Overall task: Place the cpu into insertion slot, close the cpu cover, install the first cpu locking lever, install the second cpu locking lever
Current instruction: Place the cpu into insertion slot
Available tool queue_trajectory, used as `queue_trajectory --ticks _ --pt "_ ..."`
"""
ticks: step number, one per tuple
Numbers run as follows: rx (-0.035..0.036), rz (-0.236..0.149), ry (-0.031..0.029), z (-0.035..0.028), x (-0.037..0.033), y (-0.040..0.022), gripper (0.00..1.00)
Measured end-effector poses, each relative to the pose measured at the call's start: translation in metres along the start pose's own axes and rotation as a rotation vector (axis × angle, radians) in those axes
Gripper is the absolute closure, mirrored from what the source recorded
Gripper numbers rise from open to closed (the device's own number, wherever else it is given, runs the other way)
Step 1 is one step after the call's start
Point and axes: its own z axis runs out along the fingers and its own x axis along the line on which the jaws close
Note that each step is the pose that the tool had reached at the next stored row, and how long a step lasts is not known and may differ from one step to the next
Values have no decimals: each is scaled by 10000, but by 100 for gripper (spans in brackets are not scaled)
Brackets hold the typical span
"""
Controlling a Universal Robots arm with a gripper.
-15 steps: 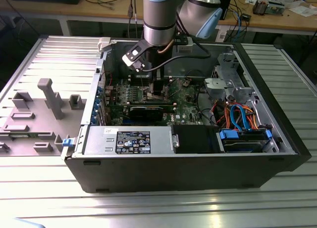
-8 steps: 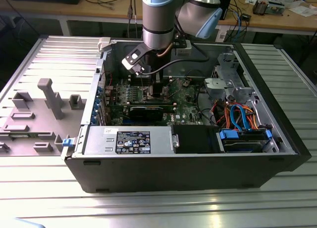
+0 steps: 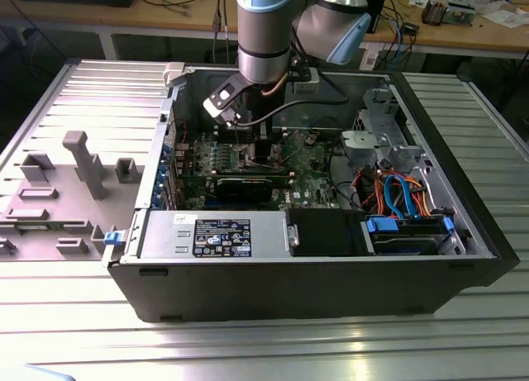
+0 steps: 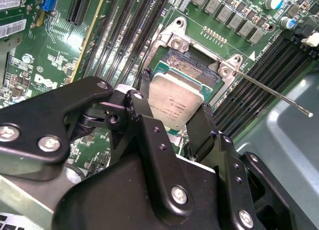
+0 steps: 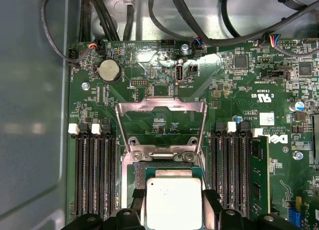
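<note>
Spread wide around the cpu (image 4: 178, 109) right now, with the gripper (image 4: 174, 98) pinching two opposite edges between black fingers (image 4: 200, 127), silvery top turned up. Poised over the insertion slot (image 4: 192, 70) directly beneath the gripper, covering the near part of the socket and leaving a strip of dark pin grid bare just past the fingertips. Hard to say whether resting on the pins or held a touch above them. Further out beyond the fingertips, in the first wrist view, swung wide open and lying back: the cpu cover (image 5: 160, 106), a silver frame with green motherboard (image 5: 239, 105) showing through its square window. Off one corner of the socket, angling up and away from the gripper: a thin locking lever (image 4: 271, 94), raised free above the memory slots (image 4: 249, 75). More of those long black slots flanking the gripper on both sides. Over to the exterior view: arm (image 3: 264, 34) plunging straight down into an open computer case (image 3: 314, 290) on a ridged metal bench (image 3: 248, 348), gripper low over the board. Well away from the gripper, toward the exterior view's left, a grey plastic fixture (image 3: 83, 162) out on the bench; toward the exterior view's right, a tangle of orange and blue cables (image 3: 405, 191) inside the case.
</note>
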Motion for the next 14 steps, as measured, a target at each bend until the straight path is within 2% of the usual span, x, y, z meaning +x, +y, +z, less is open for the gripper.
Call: queue_trajectory --ticks 14 --pt "0 3 5 45 10 -6 46"
